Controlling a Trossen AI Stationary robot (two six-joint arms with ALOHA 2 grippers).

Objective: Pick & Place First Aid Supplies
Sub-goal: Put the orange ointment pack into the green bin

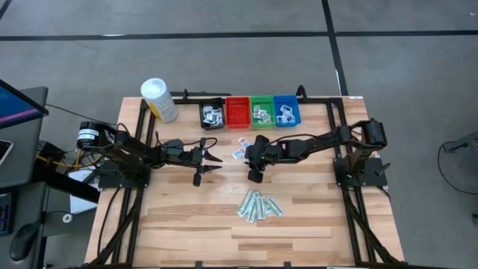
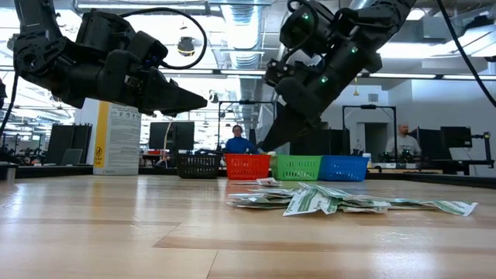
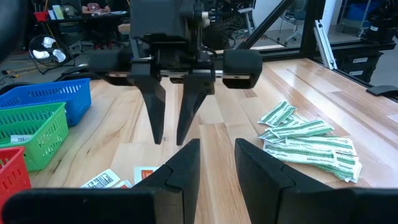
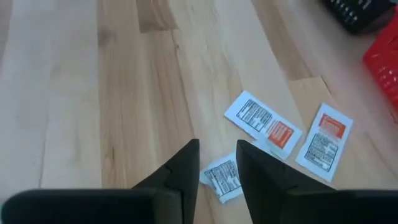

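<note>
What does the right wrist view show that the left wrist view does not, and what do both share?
Only the right wrist view shows a corner of the black bin. Only the left wrist view shows the pale-green strips in a loose pile, the green bin, the blue bin and the right gripper pointing down, nothing between its fingers. Both show the wooden table, the red bin and white packets with orange print.

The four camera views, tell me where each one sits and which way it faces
High: overhead, straight down on the table; both arms, left claw, right claw.
Low: at tabletop height, facing the bins and room; both arms overhead.
Left wrist: on the left arm, past its own fingers toward the right claw.
Right wrist: on the right arm, down at white packets; own fingers show.
High and low share the green strips.
</note>
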